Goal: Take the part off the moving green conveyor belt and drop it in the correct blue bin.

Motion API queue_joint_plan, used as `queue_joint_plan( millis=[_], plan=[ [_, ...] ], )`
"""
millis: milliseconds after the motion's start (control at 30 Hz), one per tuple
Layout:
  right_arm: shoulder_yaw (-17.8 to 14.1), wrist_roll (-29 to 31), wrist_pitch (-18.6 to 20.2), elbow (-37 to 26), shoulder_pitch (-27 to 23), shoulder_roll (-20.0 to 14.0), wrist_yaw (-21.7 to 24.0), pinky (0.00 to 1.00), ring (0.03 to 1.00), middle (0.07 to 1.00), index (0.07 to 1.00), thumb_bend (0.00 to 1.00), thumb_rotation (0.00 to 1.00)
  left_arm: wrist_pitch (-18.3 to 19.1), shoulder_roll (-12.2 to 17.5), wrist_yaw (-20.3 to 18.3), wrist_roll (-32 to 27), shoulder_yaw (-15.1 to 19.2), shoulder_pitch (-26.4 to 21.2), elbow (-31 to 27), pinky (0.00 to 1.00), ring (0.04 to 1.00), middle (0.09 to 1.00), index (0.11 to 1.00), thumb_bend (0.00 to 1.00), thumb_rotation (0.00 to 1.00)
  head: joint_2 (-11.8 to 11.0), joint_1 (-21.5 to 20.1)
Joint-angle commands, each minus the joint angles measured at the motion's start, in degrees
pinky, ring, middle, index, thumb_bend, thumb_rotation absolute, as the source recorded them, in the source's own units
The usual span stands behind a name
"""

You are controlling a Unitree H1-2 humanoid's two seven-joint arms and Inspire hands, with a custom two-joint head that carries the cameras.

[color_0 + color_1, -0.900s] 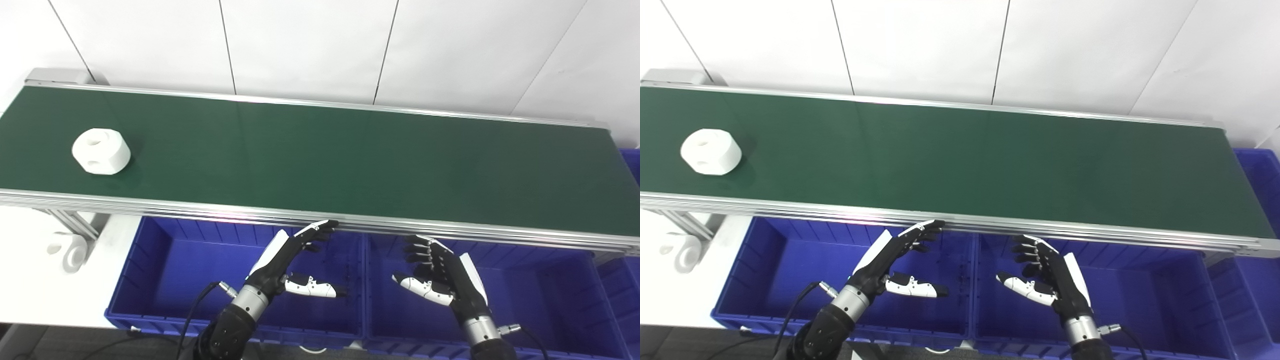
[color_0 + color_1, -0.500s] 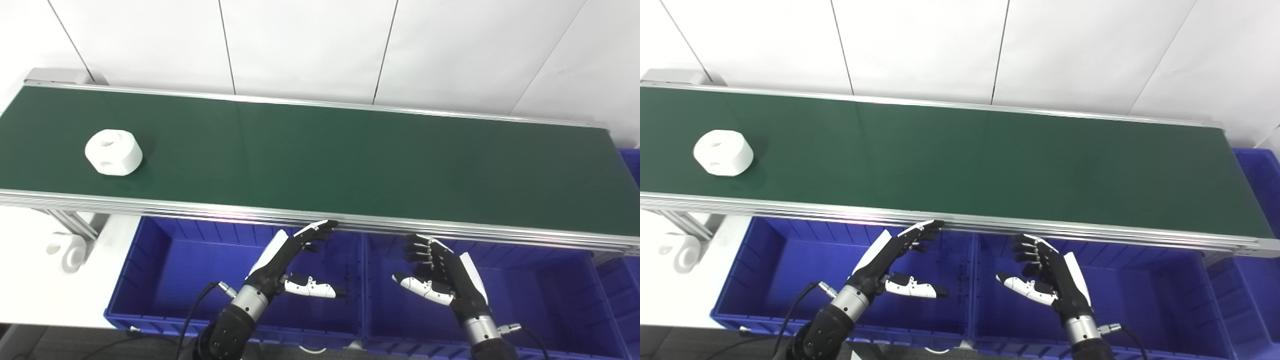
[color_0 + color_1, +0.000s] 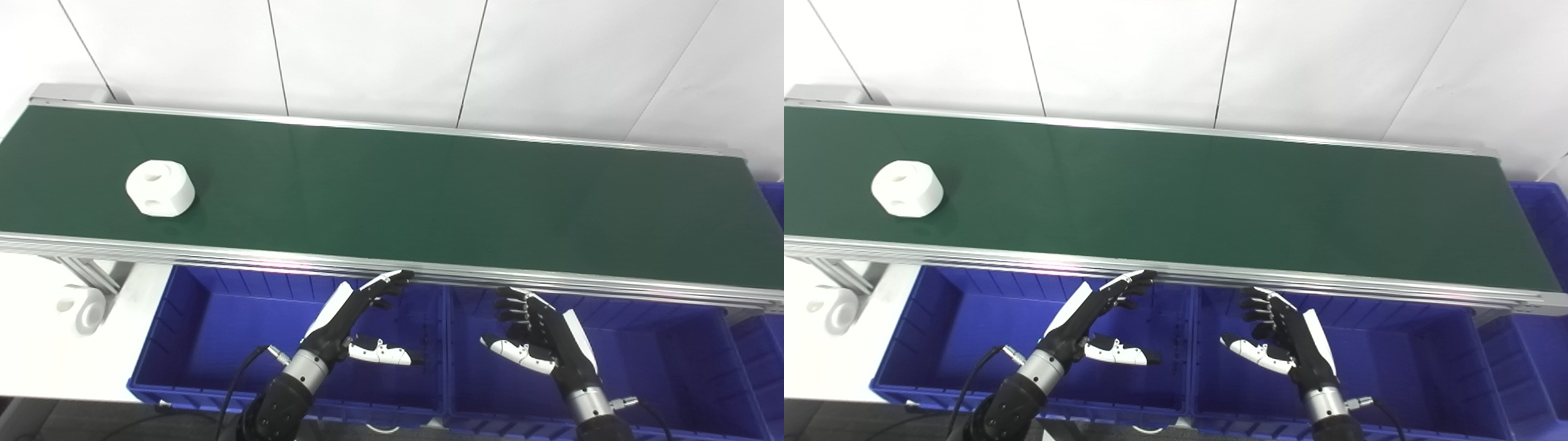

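A white round part with holes (image 3: 160, 187) lies on the green conveyor belt (image 3: 398, 190) at its left end. My left hand (image 3: 352, 318) is open and empty below the belt's near rail, over the left blue bin (image 3: 214, 318). My right hand (image 3: 539, 334) is open and empty over the right blue bin (image 3: 674, 355). Both hands are far to the right of the part.
A second white part (image 3: 82, 304) lies on the white table at the left, below the belt frame. Another blue bin (image 3: 773, 202) stands at the belt's right end. A white panelled wall rises behind the belt.
The white part has travelled to the right along the belt. Both hands have stayed where they were.
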Motion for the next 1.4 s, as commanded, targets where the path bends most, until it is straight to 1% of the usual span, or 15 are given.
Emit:
queue_joint_plan(
  millis=[0, 167, 267, 533, 567, 600, 733, 833, 933, 1100, 1133, 1200, 1300, 1333, 1367],
  plan=[
    [0.06, -0.57, -3.37, -1.04, -0.13, -0.1, -0.23, 0.62, 0.691, 0.728, 0.766, 0.6, 0.32, -2.24, -0.19, 0.99, -0.05, 0.16, -0.85, -0.81, 0.75, 0.839, 0.868, 0.863, 0.75, 0.29, -0.5, 1.22],
    [0.35, -0.89, -3.36, -1.39, 0.41, 0.16, -0.28, 0.62, 0.695, 0.734, 0.775, 0.58, 0.29, -3.62, 0.13, 1.04, -0.38, 0.14, -0.65, 0.18, 0.76, 0.838, 0.864, 0.863, 0.75, 0.3, -2.0, 4.35],
    [0.49, -1.26, -3.38, -1.62, 0.81, 0.57, -0.55, 0.63, 0.699, 0.739, 0.778, 0.57, 0.28, -4.98, 0.31, 0.87, -0.91, 0.26, -0.49, 1.21, 0.76, 0.837, 0.867, 0.868, 0.75, 0.31, -3.88, 6.69],
    [1.01, -2.99, -5.67, -0.19, 0.88, 1.83, -1.88, 0.62, 0.696, 0.742, 0.78, 0.54, 0.15, -8.11, 0.6, 1.08, -1.54, 0.81, -0.44, 4.56, 0.75, 0.834, 0.873, 0.868, 0.75, 0.32, -7.41, 9.08],
    [1.1, -3.12, -5.84, 0.11, 0.81, 1.9, -1.87, 0.62, 0.695, 0.743, 0.781, 0.54, 0.15, -8.47, 0.69, 1.24, -1.36, 0.85, -0.48, 4.98, 0.76, 0.834, 0.872, 0.868, 0.75, 0.32, -8.73, 10.31],
    [1.14, -3.22, -5.99, 0.34, 0.75, 1.95, -1.86, 0.62, 0.693, 0.744, 0.781, 0.53, 0.14, -8.75, 0.74, 1.33, -1.22, 0.9, -0.51, 5.29, 0.76, 0.835, 0.87, 0.869, 0.75, 0.31, -8.73, 10.31],
    [1.36, -3.37, -7.49, 1.45, 0.35, 2.48, -2.11, 0.6, 0.681, 0.738, 0.779, 0.53, 0.08, -12.67, 0.39, 2.94, -1.67, 1.76, -0.89, 8.5, 0.75, 0.823, 0.86, 0.862, 0.75, 0.31, -12.01, 12.23],
    [1.42, -3.41, -10.41, 3.56, -0.18, 2.9, -2.76, 0.59, 0.676, 0.735, 0.779, 0.54, 0.06, -15.74, 0.03, 4.08, -2.7, 2.54, -1.05, 11.03, 0.75, 0.823, 0.857, 0.858, 0.75, 0.31, -13.95, 12.32],
    [1.26, -4.2, -12.39, 6.25, -0.67, 3.22, -3.83, 0.59, 0.672, 0.726, 0.776, 0.56, 0.09, -16.73, 0.12, 5.27, -4.23, 2.54, -1.1, 11.89, 0.76, 0.819, 0.849, 0.852, 0.73, 0.26, -16.22, 12.59],
    [1.21, -4.26, -14.05, 10.05, -1.75, 2.92, -3.88, 0.58, 0.666, 0.728, 0.782, 0.57, 0.17, -16.77, 0.53, 6.19, -7.83, 2.29, -1.14, 10.92, 0.78, 0.831, 0.854, 0.851, 0.73, 0.26, -18.49, 13.89],
    [1.18, -3.99, -14.25, 10.93, -2.0, 2.84, -3.67, 0.58, 0.666, 0.729, 0.783, 0.57, 0.18, -16.77, 0.9, 6.93, -8.04, 2.4, -1.09, 9.85, 0.78, 0.833, 0.854, 0.85, 0.73, 0.26, -19.72, 14.92],
    [1.16, -3.53, -14.9, 12.16, -2.35, 2.79, -3.44, 0.58, 0.665, 0.735, 0.786, 0.57, 0.2, -16.77, 1.6, 7.8, -8.76, 2.81, -1.05, 7.7, 0.77, 0.823, 0.848, 0.849, 0.74, 0.29, -20.83, 16.15],
    [1.14, -3.4, -16.01, 13.67, -2.82, 2.8, -3.62, 0.59, 0.671, 0.737, 0.789, 0.55, 0.14, -16.77, 2.96, 8.09, -10.5, 3.85, -1.41, 3.93, 0.76, 0.824, 0.849, 0.849, 0.75, 0.27, -22.95, 19.31],
    [1.13, -3.33, -16.09, 13.99, -2.92, 2.73, -3.56, 0.6, 0.678, 0.742, 0.794, 0.54, 0.1, -16.77, 3.52, 8.36, -10.49, 4.07, -1.66, 2.76, 0.77, 0.829, 0.85, 0.849, 0.75, 0.28, -22.95, 19.31],
    [1.12, -3.16, -16.4, 14.59, -3.12, 2.65, -3.5, 0.61, 0.688, 0.751, 0.802, 0.53, 0.04, -16.77, 4.01, 8.52, -10.87, 4.37, -2.0, 1.79, 0.77, 0.833, 0.849, 0.848, 0.75, 0.29, -23.89, 20.76]
  ],
)
